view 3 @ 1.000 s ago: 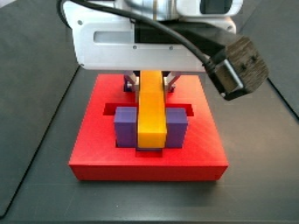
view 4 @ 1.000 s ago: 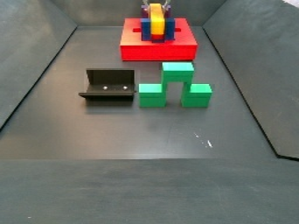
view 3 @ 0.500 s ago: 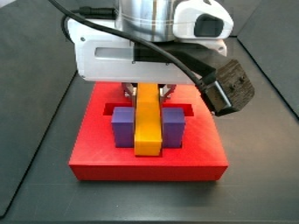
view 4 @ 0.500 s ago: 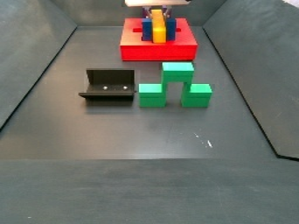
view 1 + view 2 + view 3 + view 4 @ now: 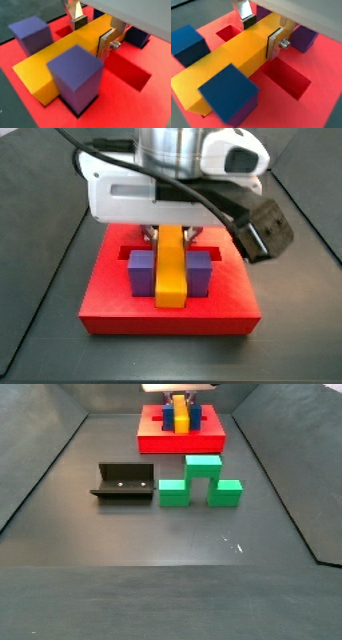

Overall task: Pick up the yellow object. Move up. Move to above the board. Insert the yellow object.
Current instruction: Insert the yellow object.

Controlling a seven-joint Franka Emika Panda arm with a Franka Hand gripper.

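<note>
Both fingers [image 5: 105, 44] astride yellow object [image 5: 63, 62], tips hidden; gripper [image 5: 170, 230] above board [image 5: 167, 314].

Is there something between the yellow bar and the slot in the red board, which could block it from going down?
Nothing visible blocks it. The gripper holds the yellow bar between the purple posts, lined up over the red board.
</note>
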